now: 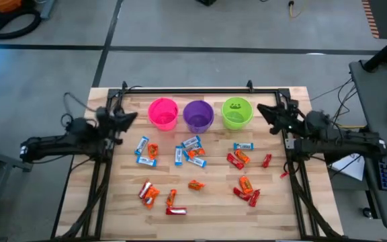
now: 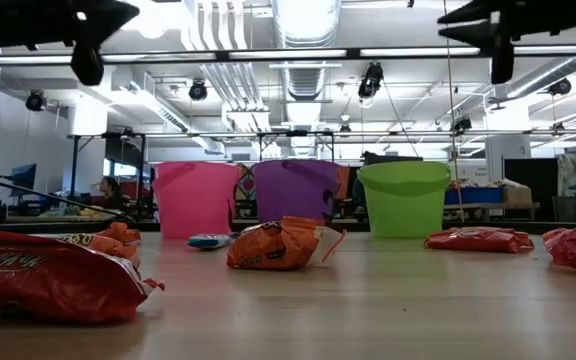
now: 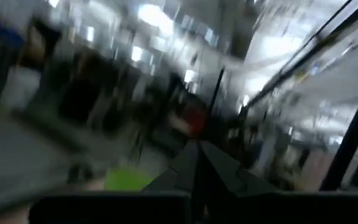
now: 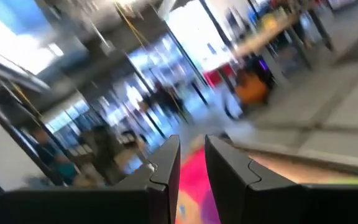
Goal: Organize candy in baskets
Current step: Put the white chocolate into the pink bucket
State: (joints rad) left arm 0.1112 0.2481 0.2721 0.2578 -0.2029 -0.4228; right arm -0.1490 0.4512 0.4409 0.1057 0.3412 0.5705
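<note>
A red candy [image 2: 53,280] lies nearest the low camera, cut off at the edge. Both wrist views are blurred; the right gripper's [image 1: 263,111] fingers stand slightly apart, and the left gripper [image 1: 127,118] is shut. The candy [image 1: 192,154] lies scattered between the arms, before the pink [image 1: 163,113], purple [image 1: 198,115] and green [image 1: 236,112] baskets.

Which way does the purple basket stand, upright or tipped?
Upright: the purple basket shows its round open mouth from above, and stands on its base in the low view.

The right end effector [image 4: 192,171] shows two dark fingers [image 4: 164,174] slightly parted, with the pink basket [image 4: 194,180] between and beyond them. Behind is a heavily blurred room, perhaps with an orange object [image 4: 253,87].
</note>
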